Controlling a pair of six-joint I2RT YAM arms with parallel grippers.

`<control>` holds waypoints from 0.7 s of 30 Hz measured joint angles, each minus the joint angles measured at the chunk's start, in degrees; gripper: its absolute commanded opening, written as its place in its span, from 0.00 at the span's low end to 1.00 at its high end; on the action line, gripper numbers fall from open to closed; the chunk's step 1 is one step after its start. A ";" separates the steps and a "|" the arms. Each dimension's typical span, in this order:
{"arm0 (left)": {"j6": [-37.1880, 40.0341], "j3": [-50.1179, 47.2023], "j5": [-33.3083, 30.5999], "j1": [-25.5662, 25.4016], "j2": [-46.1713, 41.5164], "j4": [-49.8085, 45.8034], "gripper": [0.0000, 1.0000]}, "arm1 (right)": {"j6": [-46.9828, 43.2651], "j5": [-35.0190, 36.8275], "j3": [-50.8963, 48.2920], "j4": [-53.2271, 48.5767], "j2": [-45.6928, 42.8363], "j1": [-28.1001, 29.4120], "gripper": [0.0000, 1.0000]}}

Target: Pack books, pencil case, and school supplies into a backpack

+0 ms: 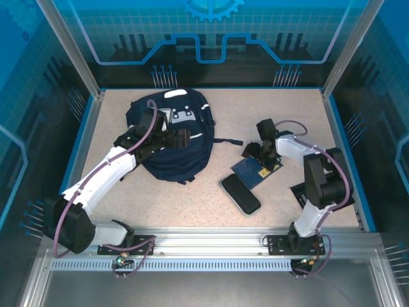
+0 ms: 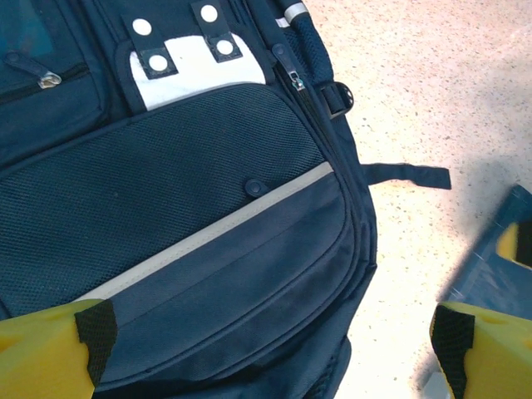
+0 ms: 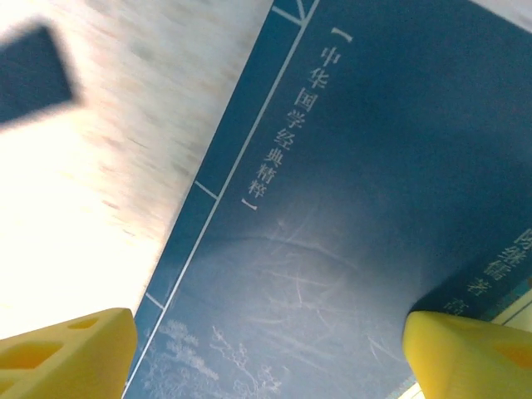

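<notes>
Well, my right gripper (image 3: pixel 268 357) hangs open over the blue book (image 3: pixel 357 166), flat on the table (image 1: pixel 307 115) by the backpack (image 1: pixel 172 163), my left gripper (image 2: pixel 270 349) open above the backpack, and I fear the thin book slips away when pinched.
</notes>
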 measured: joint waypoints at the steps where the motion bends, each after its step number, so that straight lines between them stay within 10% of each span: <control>1: -0.31 0.00 0.76 0.00 0.15 -0.04 0.99 | -0.83 -1.27 1.79 1.01 1.55 0.04 0.85; 21: -4.42 11.80 14.29 -6.10 19.10 -0.70 0.98 | -7.80 -7.58 8.48 -0.02 3.34 7.80 0.71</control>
